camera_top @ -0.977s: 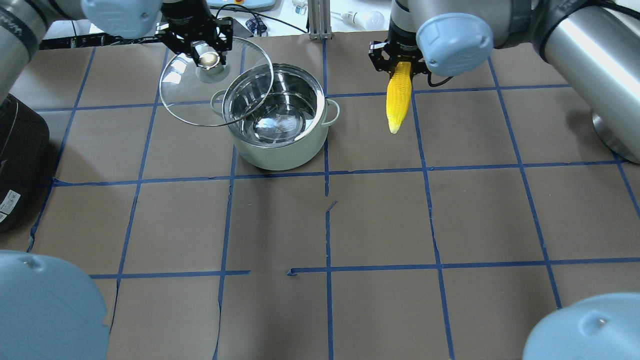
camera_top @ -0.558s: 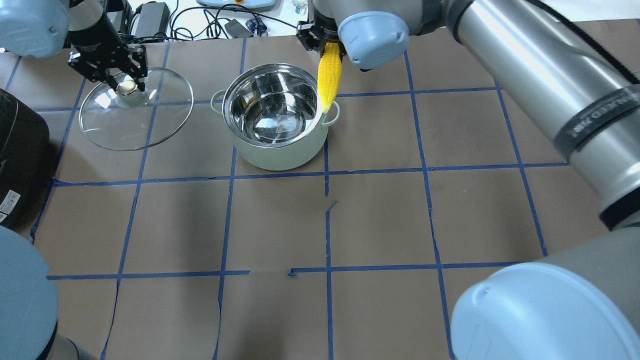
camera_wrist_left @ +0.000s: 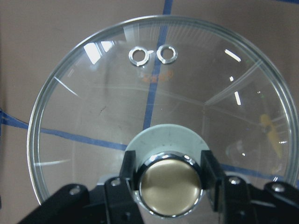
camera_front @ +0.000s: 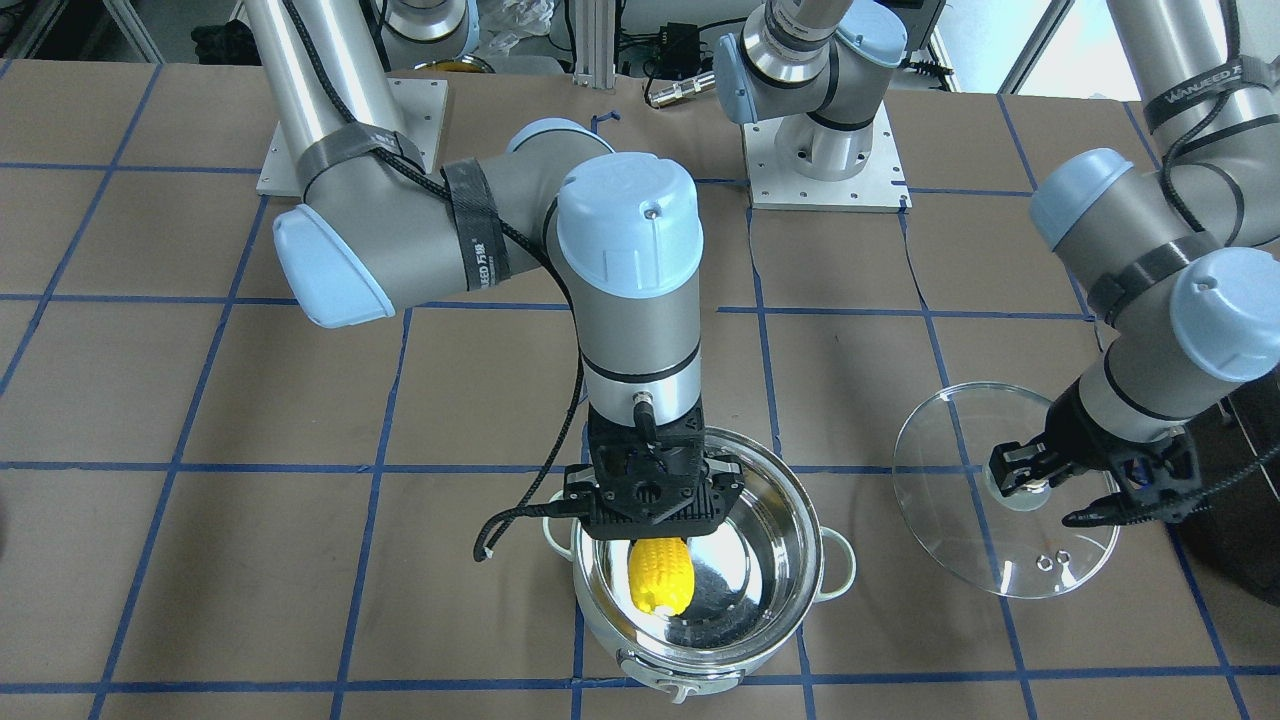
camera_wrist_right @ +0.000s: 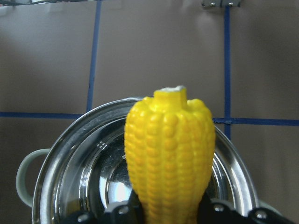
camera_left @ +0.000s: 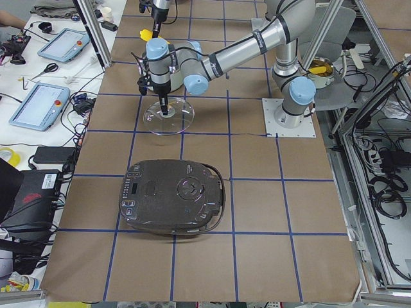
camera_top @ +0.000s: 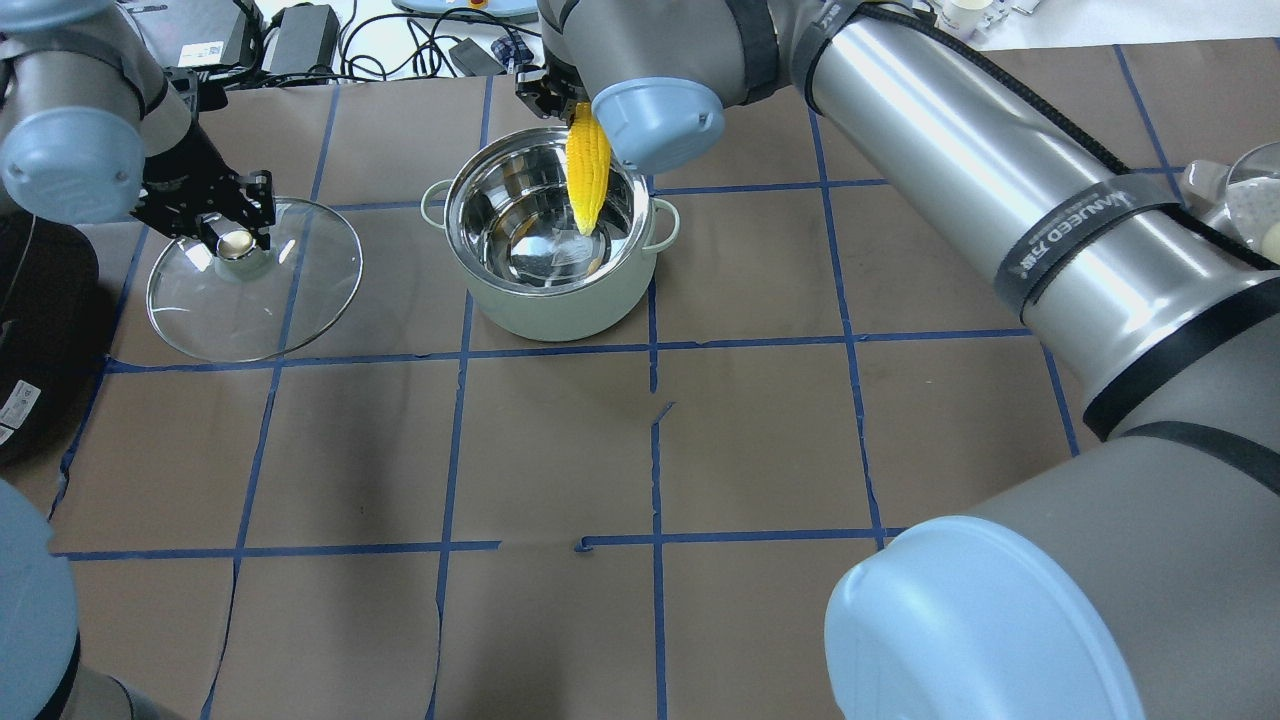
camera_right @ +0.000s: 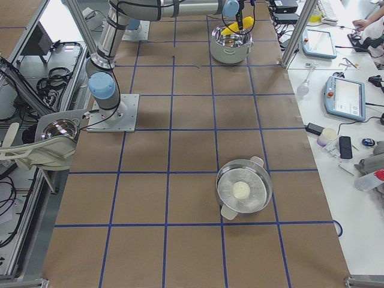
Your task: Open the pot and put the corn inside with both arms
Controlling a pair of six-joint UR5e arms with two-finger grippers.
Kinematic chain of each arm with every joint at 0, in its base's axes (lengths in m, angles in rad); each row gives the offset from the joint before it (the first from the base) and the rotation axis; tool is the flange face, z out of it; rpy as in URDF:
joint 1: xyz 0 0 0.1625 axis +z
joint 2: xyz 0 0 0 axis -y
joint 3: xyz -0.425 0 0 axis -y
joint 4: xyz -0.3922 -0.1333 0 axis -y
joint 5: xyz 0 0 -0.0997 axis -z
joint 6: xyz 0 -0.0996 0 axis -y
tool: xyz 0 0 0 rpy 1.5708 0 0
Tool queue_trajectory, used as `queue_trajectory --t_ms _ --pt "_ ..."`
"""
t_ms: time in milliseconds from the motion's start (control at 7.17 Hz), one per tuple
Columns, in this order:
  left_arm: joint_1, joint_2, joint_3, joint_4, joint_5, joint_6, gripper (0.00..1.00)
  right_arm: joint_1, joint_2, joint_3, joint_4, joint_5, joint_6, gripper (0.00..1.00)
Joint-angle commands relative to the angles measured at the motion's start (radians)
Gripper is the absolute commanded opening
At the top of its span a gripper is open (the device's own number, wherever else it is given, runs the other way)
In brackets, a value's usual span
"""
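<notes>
The pot (camera_top: 560, 315) stands open at the table's far middle; it also shows in the front view (camera_front: 770, 560). My right gripper (camera_front: 657, 530) is shut on the thick end of the yellow corn (camera_top: 588, 180). The corn hangs point down over the pot's opening, and it shows in the right wrist view (camera_wrist_right: 169, 154) and the front view (camera_front: 660, 578). My left gripper (camera_top: 236, 238) is shut on the gold knob (camera_wrist_left: 170, 184) of the glass lid (camera_top: 255, 300). It holds the lid low over the table, left of the pot and apart from it.
A large black appliance (camera_top: 30, 330) sits at the table's left edge, close to the lid. A second steel pot (camera_right: 243, 192) with a white thing in it stands far to the right. Cables and tablets (camera_left: 40, 106) lie beyond the far edge.
My left gripper has carried the lid off the pot, leftward and then lower. My right arm has swung the corn left, from beside the pot to over its opening.
</notes>
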Motion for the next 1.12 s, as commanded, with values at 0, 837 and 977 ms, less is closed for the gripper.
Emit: queue_trajectory --t_ms 0,837,977 --pt "0.049 0.013 -0.105 0.1 -0.069 0.204 0.0 0.006 0.033 0.0 -0.029 0.041 -0.118 0.69" --pt "0.115 0.042 -0.235 0.212 -0.096 0.235 0.0 -0.02 -0.039 0.023 0.108 0.012 -0.172 1.0" --pt "0.115 0.039 -0.242 0.21 -0.127 0.235 0.0 -0.043 -0.095 0.039 0.201 -0.032 -0.157 1.0"
